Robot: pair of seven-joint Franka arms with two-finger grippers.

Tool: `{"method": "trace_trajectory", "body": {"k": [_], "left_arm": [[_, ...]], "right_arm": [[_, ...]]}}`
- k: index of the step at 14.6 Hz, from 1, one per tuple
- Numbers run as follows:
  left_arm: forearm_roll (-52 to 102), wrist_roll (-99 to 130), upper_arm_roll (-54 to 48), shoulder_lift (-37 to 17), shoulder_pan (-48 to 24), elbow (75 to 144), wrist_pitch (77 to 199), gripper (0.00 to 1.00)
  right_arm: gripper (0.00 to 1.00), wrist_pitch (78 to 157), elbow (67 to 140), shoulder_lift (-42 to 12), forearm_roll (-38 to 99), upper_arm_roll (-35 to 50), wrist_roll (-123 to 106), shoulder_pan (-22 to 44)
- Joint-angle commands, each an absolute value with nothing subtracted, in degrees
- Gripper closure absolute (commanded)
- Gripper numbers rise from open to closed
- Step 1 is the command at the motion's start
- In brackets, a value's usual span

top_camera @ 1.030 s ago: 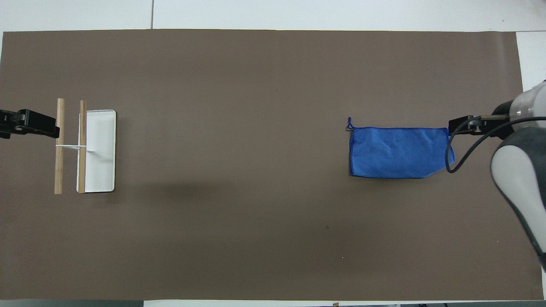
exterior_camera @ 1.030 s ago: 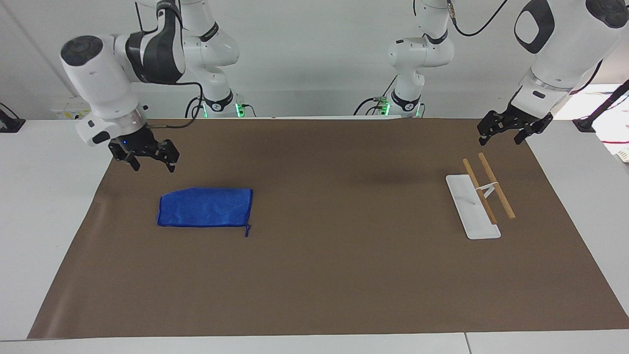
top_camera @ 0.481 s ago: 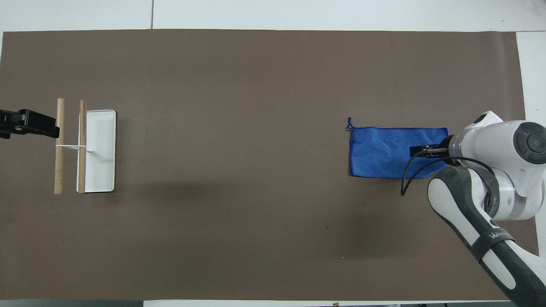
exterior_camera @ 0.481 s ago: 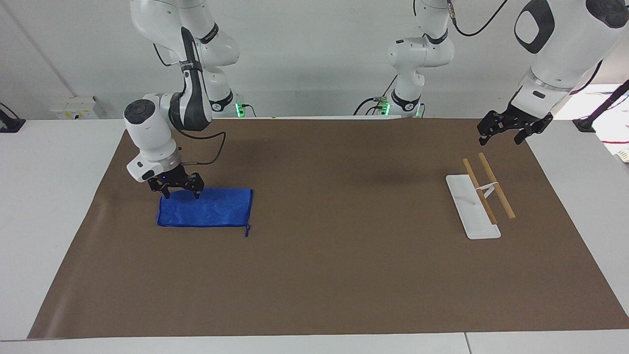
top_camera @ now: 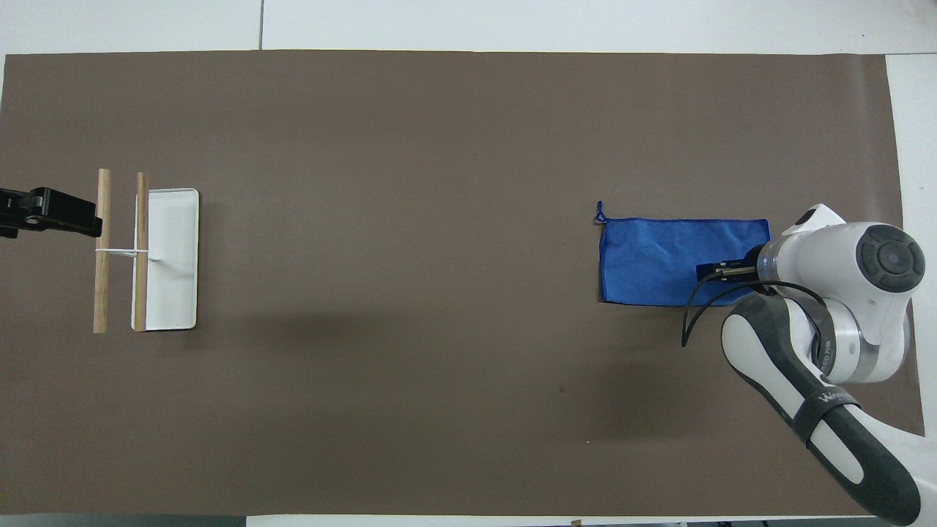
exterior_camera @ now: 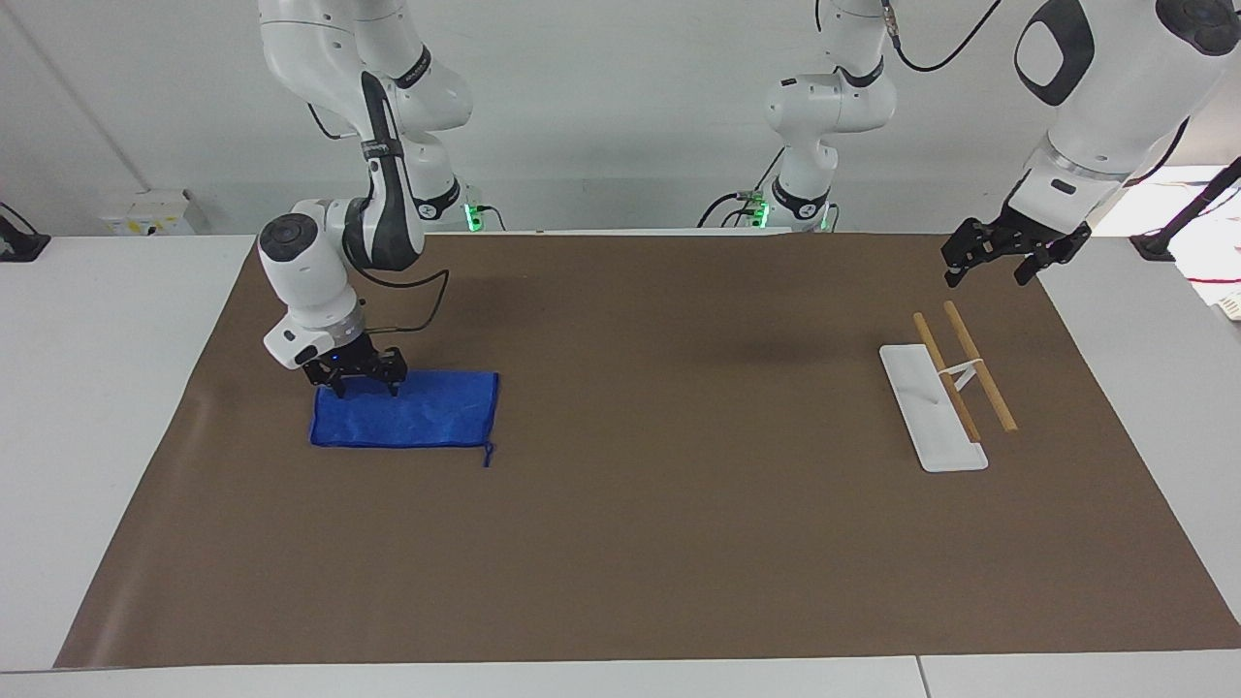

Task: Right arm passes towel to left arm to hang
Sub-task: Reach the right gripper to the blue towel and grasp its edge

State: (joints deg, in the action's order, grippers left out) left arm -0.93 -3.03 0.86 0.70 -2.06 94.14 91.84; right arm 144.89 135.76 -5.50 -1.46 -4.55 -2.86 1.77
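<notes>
Since a second ago, my right arm [exterior_camera: 373, 208] has dropped low, almost straight down over the brown mat, so that my right gripper [exterior_camera: 365, 391] now sits on the towel [exterior_camera: 427, 415], at the corner nearest my own end and toward the right arm's end of the table [exterior_camera: 87, 388]. Its two fingers stand apart with the tips down at the cloth, one at the towel's edge and one on the blue fabric; they have begun to narrow, and I cannot tell whether they have pinched any cloth yet. That towel has not shifted: it lies flat on the mat [exterior_camera: 630, 543], its little loop string [exterior_camera: 488, 454] trailing from the corner farthest from me.

My left arm [exterior_camera: 1096, 97] waits where it was, its left gripper [exterior_camera: 989, 278] hanging in the air with fingers spread wide and holding nothing, above the mat's edge at the left arm's end of the table. Just below it stands the hanging rack [exterior_camera: 955, 373]: two wooden rails over a white base, unchanged, and well apart from the towel.
</notes>
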Motion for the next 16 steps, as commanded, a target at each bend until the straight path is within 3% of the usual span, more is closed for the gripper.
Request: {"method": "trace_trajectory", "body": {"k": [1, 2, 6, 10, 13, 16], "left_arm": [[-1.14, -3.78, 0.88, 2.11, -1.85, 95.62, 91.76, 0.00], [-1.23, -3.78, 0.88, 2.11, -1.85, 95.62, 91.76, 0.00], [-1.14, -3.78, 0.88, 2.11, -1.85, 95.62, 91.76, 0.00], [-1.14, -3.78, 0.88, 2.11, -1.76, 95.62, 91.76, 0.00], [-1.23, -3.78, 0.88, 2.11, -1.76, 95.62, 91.76, 0.00], [-1.14, -3.78, 0.88, 2.11, -1.76, 95.62, 91.76, 0.00]], "right_arm": [[0.29, 146.43, 136.32, -6.24, -0.79, -4.22, -5.01, 1.41], [0.47, 146.51, 136.41, -6.24, -0.79, -4.22, -5.10, 1.49], [1.00, 146.43, 136.41, -6.24, -0.79, -4.22, -5.10, 1.49], [1.00, 140.74, 133.61, -5.72, -0.79, -4.04, -4.66, 1.67], [1.00, 126.26, 123.17, -4.66, 3.40, -2.90, -4.48, 1.67], [1.00, 120.42, 116.21, -4.40, 7.03, 0.86, 2.34, 1.93]]}}
